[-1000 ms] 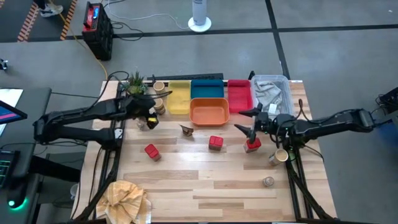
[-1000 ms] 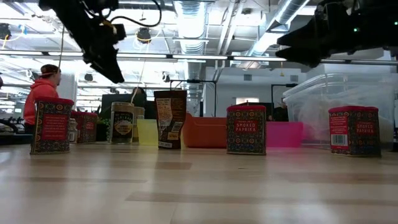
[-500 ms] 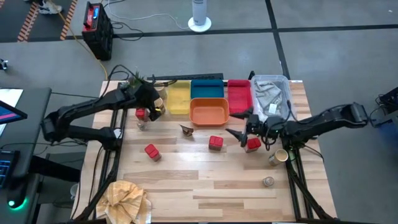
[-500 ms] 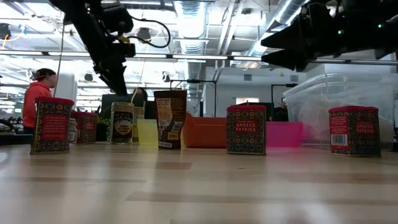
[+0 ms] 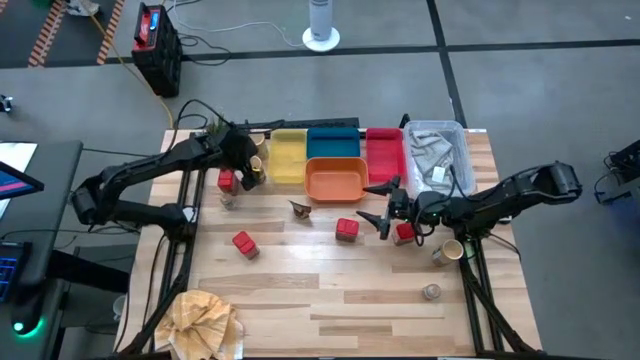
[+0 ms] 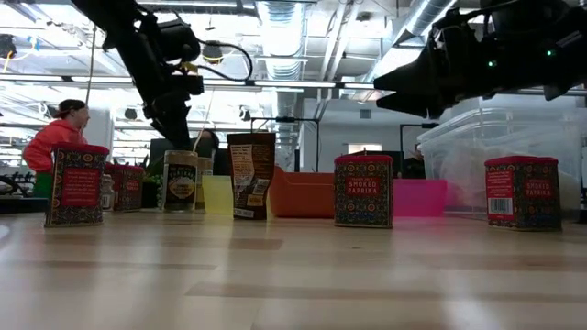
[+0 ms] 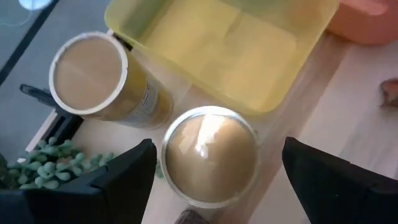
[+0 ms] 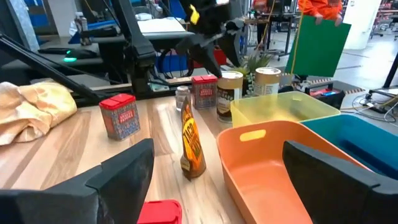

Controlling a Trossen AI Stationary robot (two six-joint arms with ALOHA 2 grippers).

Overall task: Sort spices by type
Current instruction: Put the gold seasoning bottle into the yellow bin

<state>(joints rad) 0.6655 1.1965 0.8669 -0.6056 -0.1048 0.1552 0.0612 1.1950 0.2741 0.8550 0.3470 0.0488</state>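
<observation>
In the high view my left gripper is open above two tan jars next to the yellow tray. In the left wrist view its fingers stand on either side of a shiny-topped jar without touching it. A second jar with a tan lid stands beside that one. My right gripper is open and hovers between the orange tray and two red tins. More red tins, a dark brown piece, a tan jar and a small shaker stand on the table.
Blue and pink trays and a clear bin line the far edge. A green spiky plant stands by the left arm. A crumpled tan cloth lies at the near left corner. A person in orange stands beyond the table.
My left gripper has moved toward the far edge and a little right, from over a red tin to above the jars by the yellow tray; that tin now shows uncovered. My right gripper has moved toward the table's left, away from the red tin it was over.
</observation>
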